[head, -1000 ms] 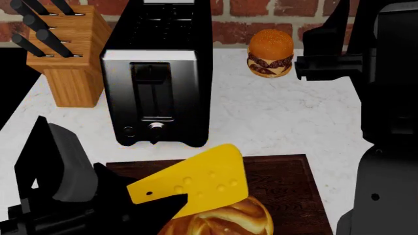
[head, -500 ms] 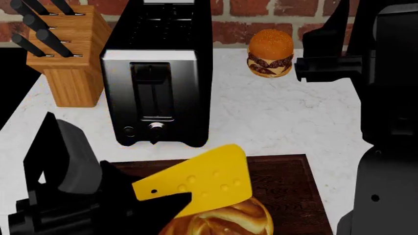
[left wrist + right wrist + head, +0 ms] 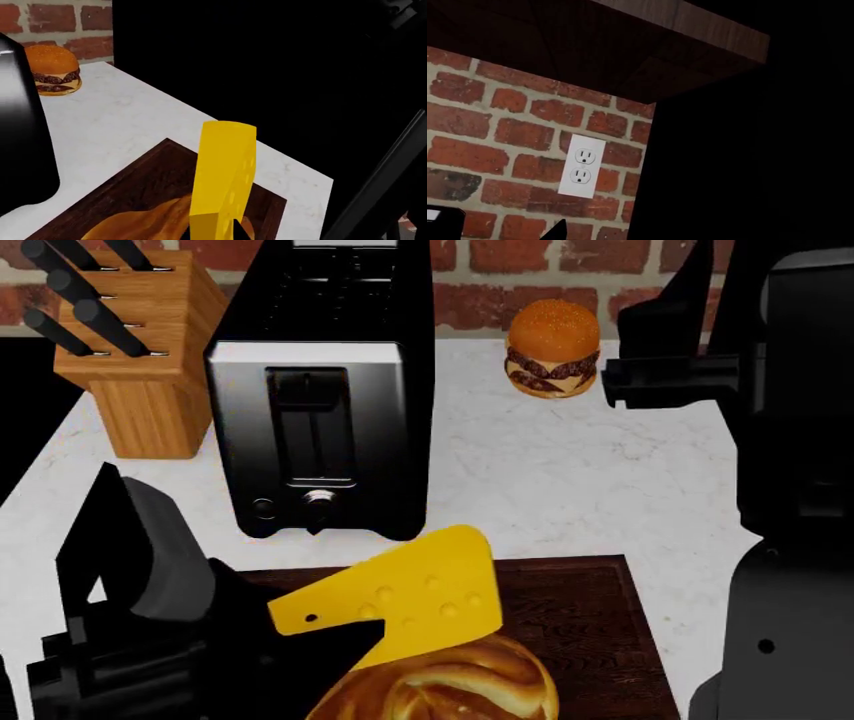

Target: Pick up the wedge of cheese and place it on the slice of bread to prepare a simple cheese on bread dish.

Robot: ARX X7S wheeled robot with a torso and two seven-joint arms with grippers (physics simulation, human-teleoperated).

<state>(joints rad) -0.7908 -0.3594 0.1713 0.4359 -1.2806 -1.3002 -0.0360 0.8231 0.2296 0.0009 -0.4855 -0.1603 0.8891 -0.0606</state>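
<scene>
Left gripper [image 3: 350, 655] pinching wedge of cheese [image 3: 400, 602] above slice of bread [image 3: 441, 687], near edge of scene.

Cheese: bright yellow triangular wedge, flat face with small round holes, rounded rind at its far right corner, narrow tip pointing left; seen edge-on from the left wrist view it is a thin slab. Lower edge meets the loaf's top; contact versus slight gap cannot be told. Bread: golden-brown, glossy, twisted and lumpy, on a dark wooden cutting board [image 3: 587, 610] on the white marble tabletop [image 3: 587, 490]. Toaster [image 3: 327, 390] just beyond the board; knife block [image 3: 134, 355] far left; burger [image 3: 551, 348] far right. Right gripper [image 3: 654, 375] raised near the burger, state cannot be told.
</scene>
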